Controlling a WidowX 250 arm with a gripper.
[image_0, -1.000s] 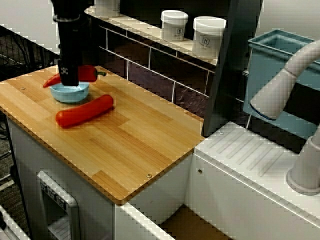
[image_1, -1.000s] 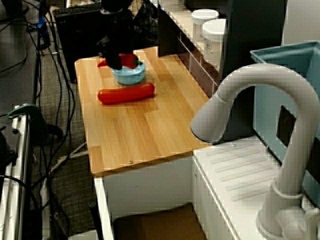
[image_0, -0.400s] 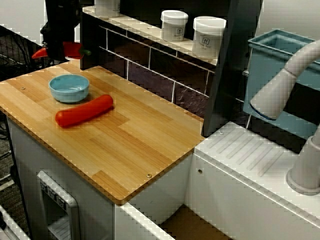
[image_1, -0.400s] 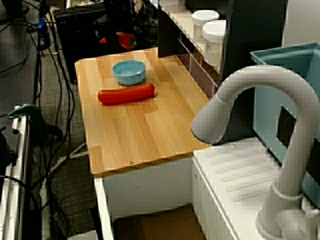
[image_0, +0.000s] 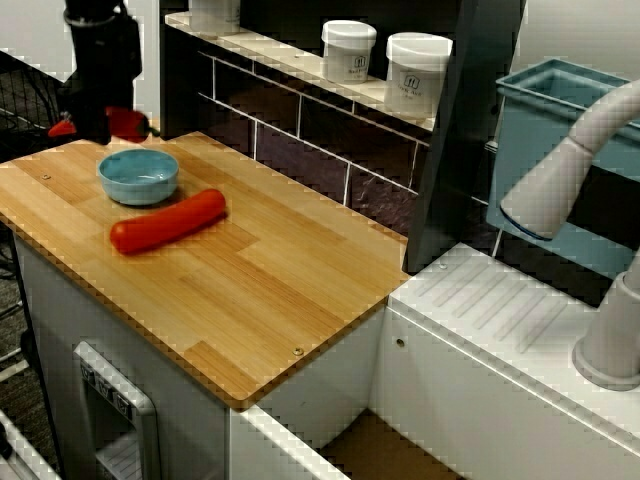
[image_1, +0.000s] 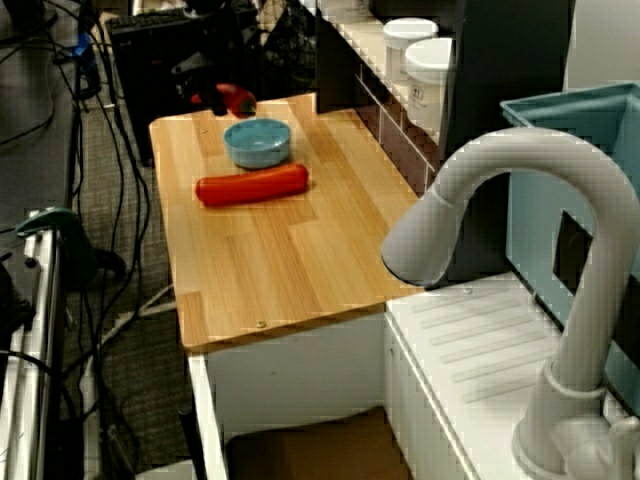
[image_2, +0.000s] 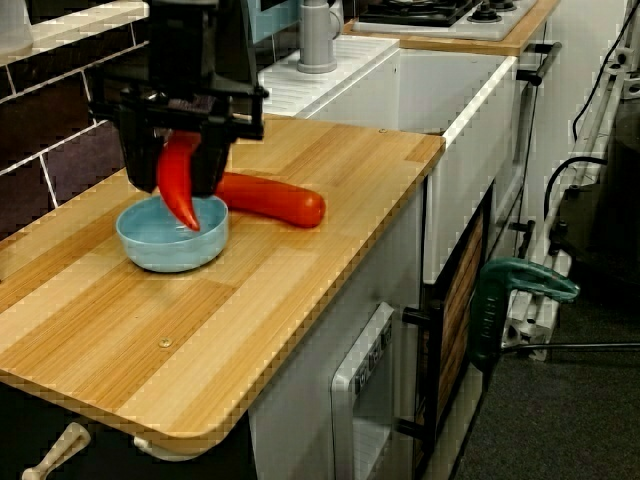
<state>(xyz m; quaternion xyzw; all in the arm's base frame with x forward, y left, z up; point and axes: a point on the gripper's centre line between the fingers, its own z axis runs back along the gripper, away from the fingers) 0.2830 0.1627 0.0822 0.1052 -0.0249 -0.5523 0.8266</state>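
Between the fingers of the tool (image_2: 178, 150), which are closed tight on it, a red pepper (image_2: 186, 205) hangs in the air over the counter (image_2: 250, 300), at the end away from the tap (image_0: 560, 190). Just beside the pepper sits a blue bowl (image_2: 150, 252), and a long red sausage (image_2: 275, 198) lies just past the bowl. Two white jars (image_0: 348, 50) stand on the shelf (image_0: 300, 72) behind.

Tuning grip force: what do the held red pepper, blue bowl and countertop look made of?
Held red pepper: likely plastic, smooth uniform glossy red.
The blue bowl: plastic or glazed ceramic, unclear; even satin sheen.
The countertop: wood or wood-look laminate; plank grain, matte.
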